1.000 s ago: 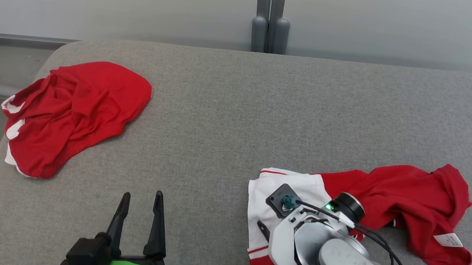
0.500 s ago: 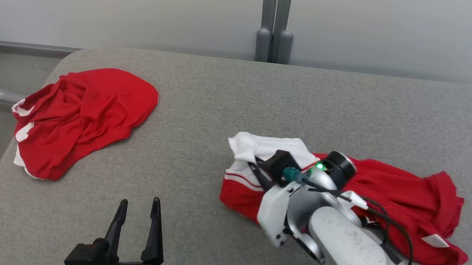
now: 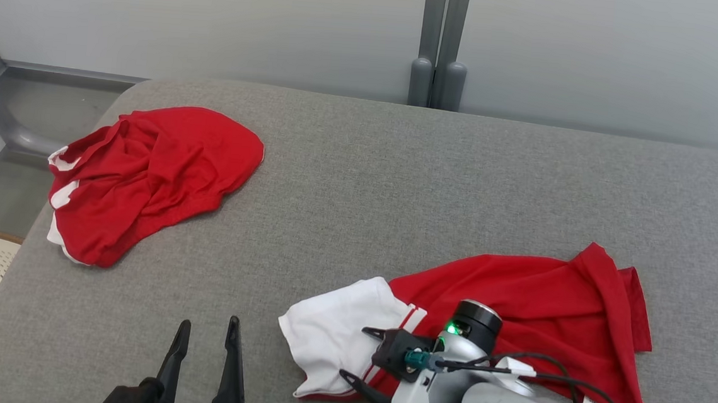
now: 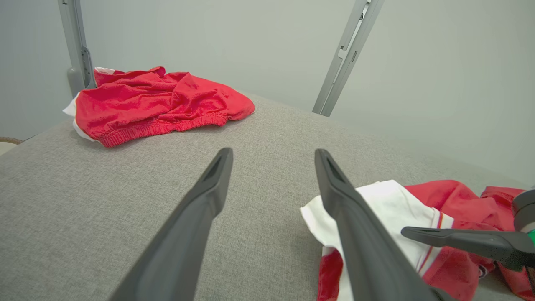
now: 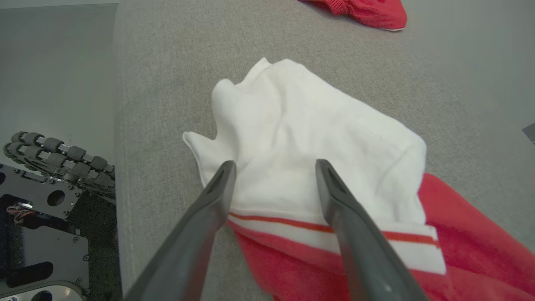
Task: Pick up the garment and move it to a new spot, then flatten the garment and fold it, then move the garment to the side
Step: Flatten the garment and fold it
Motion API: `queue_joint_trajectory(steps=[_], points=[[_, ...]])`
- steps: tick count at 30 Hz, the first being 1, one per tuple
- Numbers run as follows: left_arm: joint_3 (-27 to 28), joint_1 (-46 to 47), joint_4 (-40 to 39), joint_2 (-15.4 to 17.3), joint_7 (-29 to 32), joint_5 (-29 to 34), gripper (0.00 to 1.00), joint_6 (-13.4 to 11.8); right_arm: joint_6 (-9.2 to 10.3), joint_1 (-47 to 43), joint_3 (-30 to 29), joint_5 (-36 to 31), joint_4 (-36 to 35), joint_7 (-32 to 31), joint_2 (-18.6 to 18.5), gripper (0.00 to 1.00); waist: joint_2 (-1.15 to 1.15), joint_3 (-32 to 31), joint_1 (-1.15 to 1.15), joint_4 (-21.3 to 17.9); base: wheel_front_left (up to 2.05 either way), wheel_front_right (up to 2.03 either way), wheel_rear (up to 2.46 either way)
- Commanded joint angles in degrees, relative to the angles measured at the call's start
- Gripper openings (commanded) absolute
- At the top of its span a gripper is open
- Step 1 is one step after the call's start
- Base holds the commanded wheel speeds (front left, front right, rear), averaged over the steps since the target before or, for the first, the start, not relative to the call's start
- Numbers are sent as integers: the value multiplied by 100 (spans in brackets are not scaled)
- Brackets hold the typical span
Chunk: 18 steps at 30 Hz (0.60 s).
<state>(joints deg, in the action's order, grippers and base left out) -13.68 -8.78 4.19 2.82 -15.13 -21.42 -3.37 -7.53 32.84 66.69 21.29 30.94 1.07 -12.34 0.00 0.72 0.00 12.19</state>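
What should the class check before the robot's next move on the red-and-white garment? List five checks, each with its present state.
1. Right gripper open, holding nothing: ok.
2. Left gripper open, over bare table: ok.
3. Red-and-white garment lying flat: not ok, it is bunched and creased.
4. Garment's white end just ahead of the right gripper's fingers: ok.
5. Other red garment lying apart, at the table's far left: ok.
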Motion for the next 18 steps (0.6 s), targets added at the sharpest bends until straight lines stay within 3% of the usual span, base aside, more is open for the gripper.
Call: queue_joint_trajectory(steps=[1,4,8,13,18], points=[[39,-83,-15,15,-2,-5,100,-30,8,-56,-73,85,-63,86,-95,100,0,-51,0,-50,0,0,0],[111,-246,-8,15,-2,41,100,-35,8,-272,-382,229,-411,262,-287,100,0,-179,0,-158,0,0,0],[243,-400,-87,15,-2,84,100,-54,8,-807,-1431,354,-1110,518,-826,100,0,-287,0,-368,0,0,0],[363,-464,-164,15,-2,154,100,-5,7,-2097,-3734,6,-1612,1115,-1192,100,0,-332,0,-614,0,0,0],[437,-488,-161,15,-2,273,100,70,4,-3328,-5645,-584,-1614,1373,-899,100,0,-376,0,-778,0,0,0]])
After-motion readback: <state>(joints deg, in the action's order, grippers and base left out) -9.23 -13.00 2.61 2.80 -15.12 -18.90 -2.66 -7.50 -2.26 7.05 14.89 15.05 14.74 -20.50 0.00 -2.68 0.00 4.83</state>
